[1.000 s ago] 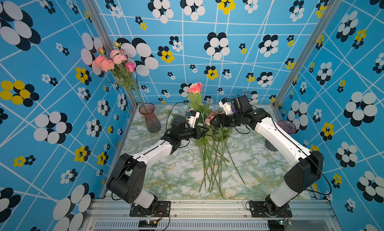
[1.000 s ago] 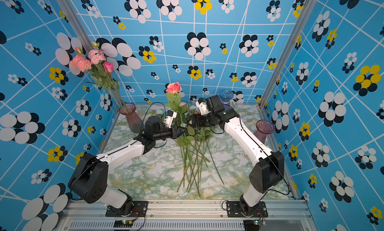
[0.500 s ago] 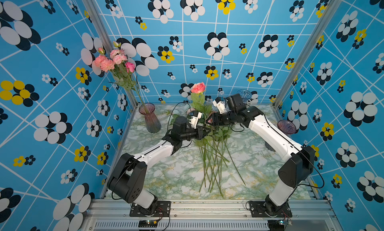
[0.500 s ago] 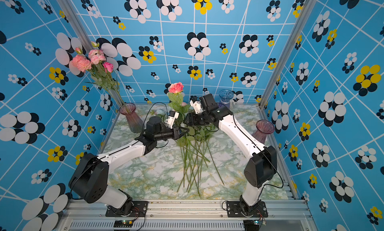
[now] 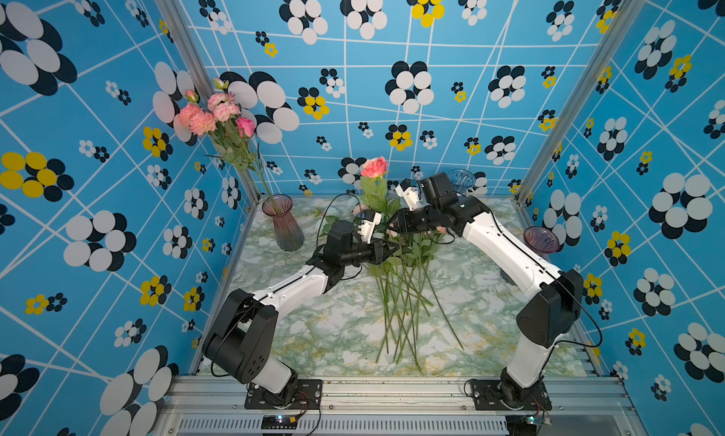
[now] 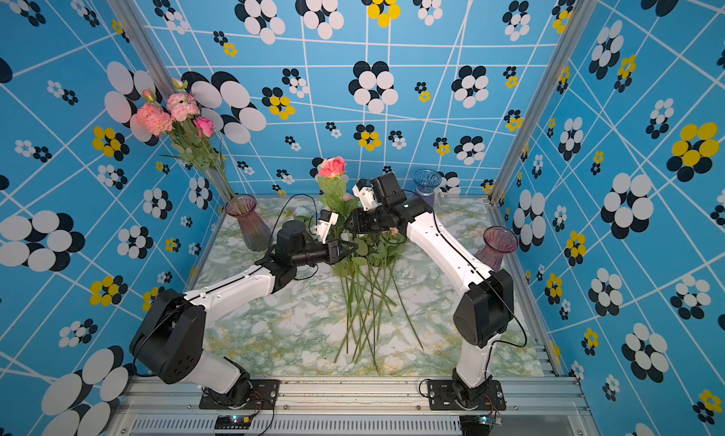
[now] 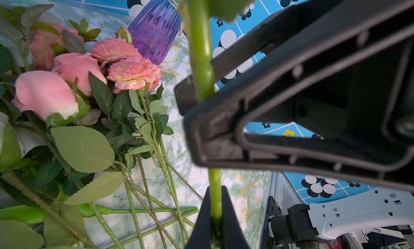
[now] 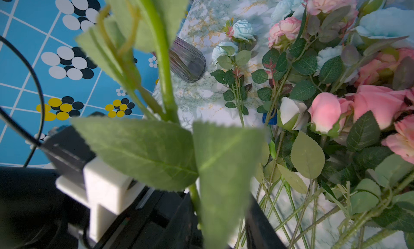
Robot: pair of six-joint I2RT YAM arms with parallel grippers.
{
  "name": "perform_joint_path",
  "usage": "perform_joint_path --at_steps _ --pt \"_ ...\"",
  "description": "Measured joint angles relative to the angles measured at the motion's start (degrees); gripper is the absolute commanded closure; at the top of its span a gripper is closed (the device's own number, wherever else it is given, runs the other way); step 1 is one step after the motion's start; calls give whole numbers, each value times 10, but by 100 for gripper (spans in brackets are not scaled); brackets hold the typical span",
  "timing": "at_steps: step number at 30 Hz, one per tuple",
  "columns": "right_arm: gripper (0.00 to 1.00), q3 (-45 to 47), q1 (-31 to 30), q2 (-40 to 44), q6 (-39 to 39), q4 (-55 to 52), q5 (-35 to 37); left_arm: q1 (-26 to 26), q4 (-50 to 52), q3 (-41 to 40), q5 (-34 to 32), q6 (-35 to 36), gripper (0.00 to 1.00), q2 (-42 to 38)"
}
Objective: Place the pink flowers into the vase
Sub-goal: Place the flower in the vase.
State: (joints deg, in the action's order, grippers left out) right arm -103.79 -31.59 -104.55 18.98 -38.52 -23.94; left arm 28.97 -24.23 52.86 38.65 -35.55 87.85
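Note:
My left gripper (image 5: 392, 250) (image 7: 215, 191) is shut on the green stem (image 7: 201, 57) of one pink rose (image 5: 374, 166) (image 6: 332, 166), which stands upright over the middle of the table. My right gripper (image 5: 397, 221) (image 8: 219, 203) reaches in higher up the same stem. Its jaws stand a little apart, with the stem and a leaf between them. The vase (image 5: 283, 222) (image 6: 249, 223) at the back left holds several pink flowers (image 5: 212, 114). More pink flowers (image 7: 78, 68) (image 8: 331, 111) lie in a heap on the table under both grippers.
Pale blue flowers (image 8: 243, 29) and a cream rosebud (image 8: 291, 112) are mixed into the heap. A blue vase (image 5: 461, 179) (image 7: 156, 28) stands at the back. A purple vase (image 5: 541, 240) stands by the right wall. Long stems (image 5: 400, 320) fan out toward the table's front edge.
My right gripper has swung left to the held rose's stem and its jaws have narrowed around it. The left gripper has kept the rose upright in place.

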Motion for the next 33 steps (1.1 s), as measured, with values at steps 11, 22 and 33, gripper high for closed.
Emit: perform_joint_path --at_steps 11,22,33 --pt "100 -33 -10 -18 -8 -32 5 0 -3 -1 -3 1 96 1" --pt "100 -137 26 -79 -50 -93 88 -15 28 -1 -5 18 51 1" --pt "100 -318 64 -125 -99 -179 207 -35 184 137 -98 60 21 108"
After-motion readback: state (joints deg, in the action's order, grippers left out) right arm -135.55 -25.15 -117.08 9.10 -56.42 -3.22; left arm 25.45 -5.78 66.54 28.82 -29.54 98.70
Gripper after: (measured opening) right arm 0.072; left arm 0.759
